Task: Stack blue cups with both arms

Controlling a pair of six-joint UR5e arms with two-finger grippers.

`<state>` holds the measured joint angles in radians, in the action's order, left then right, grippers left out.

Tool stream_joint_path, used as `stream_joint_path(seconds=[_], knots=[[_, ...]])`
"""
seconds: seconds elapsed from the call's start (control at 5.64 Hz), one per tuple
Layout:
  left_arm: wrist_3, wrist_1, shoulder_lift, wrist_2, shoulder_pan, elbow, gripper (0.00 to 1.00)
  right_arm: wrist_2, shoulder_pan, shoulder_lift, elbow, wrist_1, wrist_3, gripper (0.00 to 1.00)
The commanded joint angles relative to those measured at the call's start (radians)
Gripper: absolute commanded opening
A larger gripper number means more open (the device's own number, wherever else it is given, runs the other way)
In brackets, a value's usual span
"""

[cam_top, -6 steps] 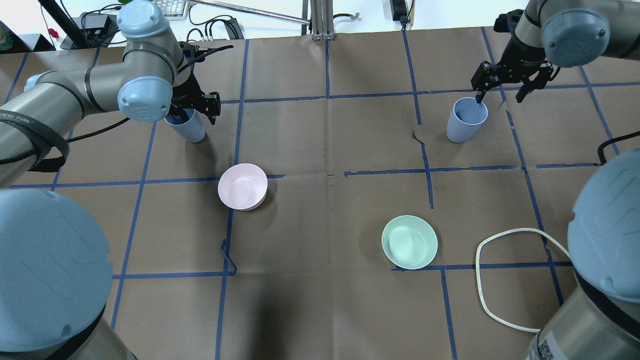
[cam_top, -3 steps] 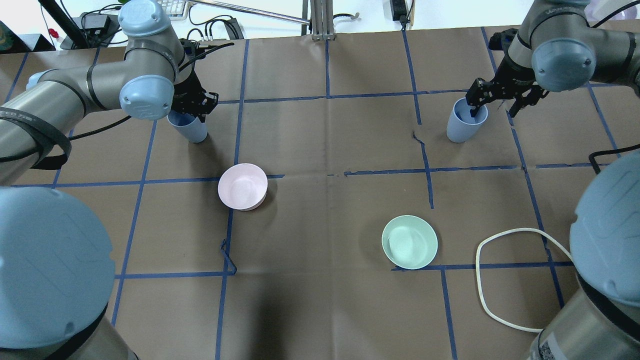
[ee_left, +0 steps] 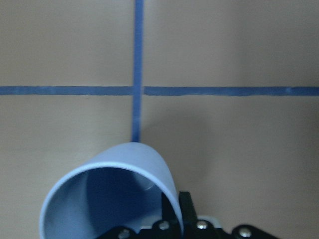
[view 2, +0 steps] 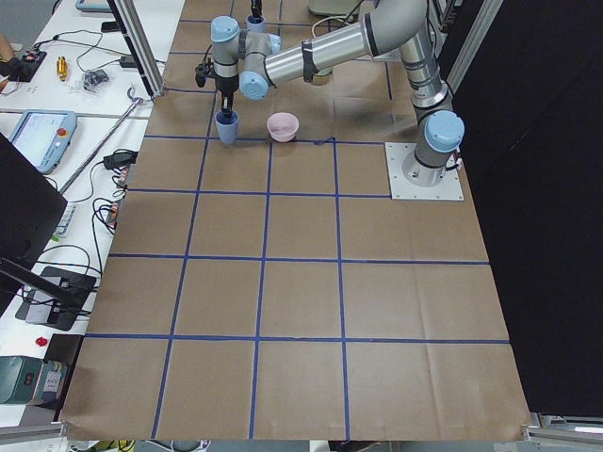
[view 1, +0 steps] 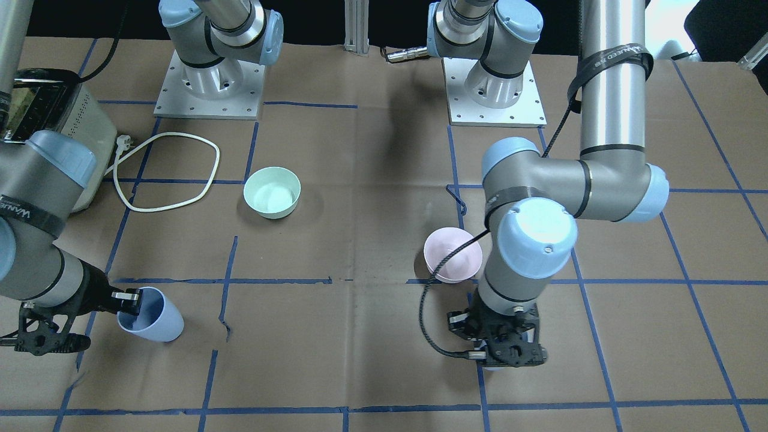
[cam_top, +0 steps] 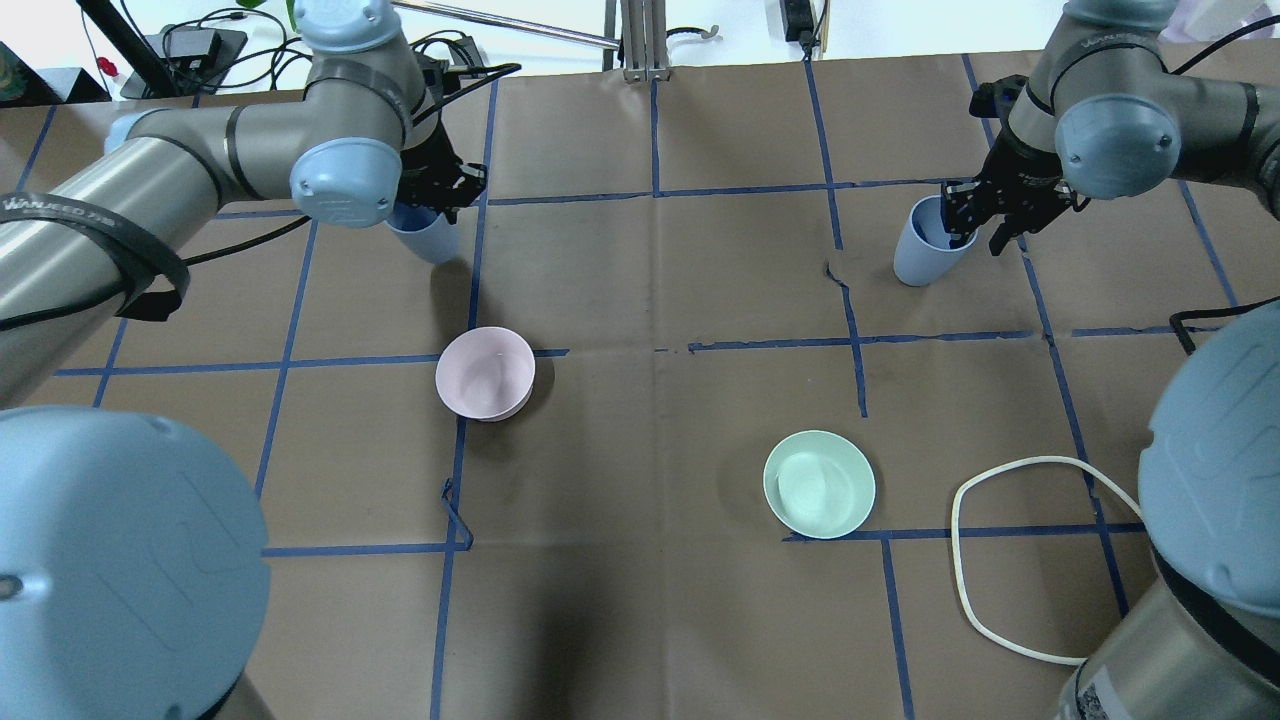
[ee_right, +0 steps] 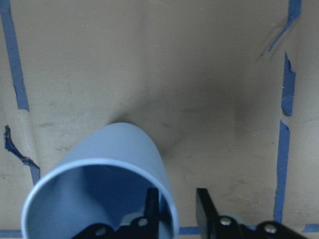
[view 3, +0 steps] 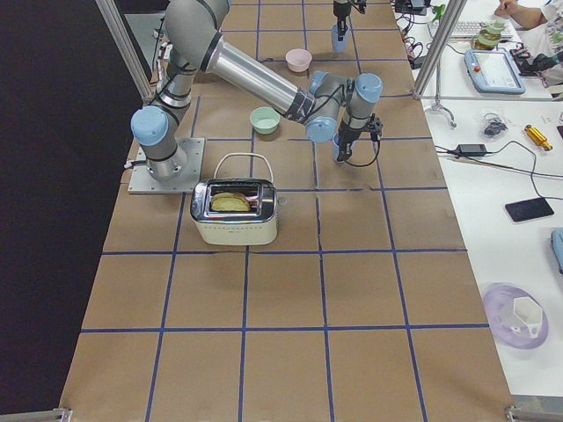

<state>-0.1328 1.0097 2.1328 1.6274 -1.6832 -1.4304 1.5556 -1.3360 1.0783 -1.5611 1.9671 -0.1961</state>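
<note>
My left gripper (cam_top: 428, 205) is shut on the rim of one pale blue cup (cam_top: 425, 236) and holds it left of the table's centre. In the left wrist view one finger (ee_left: 185, 206) presses the cup's wall (ee_left: 129, 164). The other blue cup (cam_top: 922, 252) stands on the table right of centre. My right gripper (cam_top: 972, 228) straddles its rim, open but narrow. In the right wrist view one finger (ee_right: 152, 199) is inside the cup (ee_right: 119, 149) and the other (ee_right: 204, 209) is outside, with a gap to the wall.
A pink bowl (cam_top: 485, 372) sits left of centre and a mint-green bowl (cam_top: 819, 484) right of centre. A white cable loop (cam_top: 955, 520) lies at the near right, by a toaster (view 3: 233, 211). Blue tape lines grid the brown table cover.
My left gripper has shut on its cup and carried it to the right and farther back. My right gripper has come down over the other cup's rim and narrowed its jaws.
</note>
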Motion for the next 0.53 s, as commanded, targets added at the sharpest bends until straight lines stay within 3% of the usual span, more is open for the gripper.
stream_joint_path(seconds=[0.0, 0.35], knots=[[-0.282, -0.012, 0.092, 0.003, -0.190, 0.115, 0.08, -0.002, 0.000, 0.002, 0.003, 0.004, 0.000, 0.03], [-0.315, -0.040, 0.137, 0.011, -0.289, 0.145, 0.07, 0.000, 0.000, 0.031, 0.041, -0.007, 0.001, 0.03]])
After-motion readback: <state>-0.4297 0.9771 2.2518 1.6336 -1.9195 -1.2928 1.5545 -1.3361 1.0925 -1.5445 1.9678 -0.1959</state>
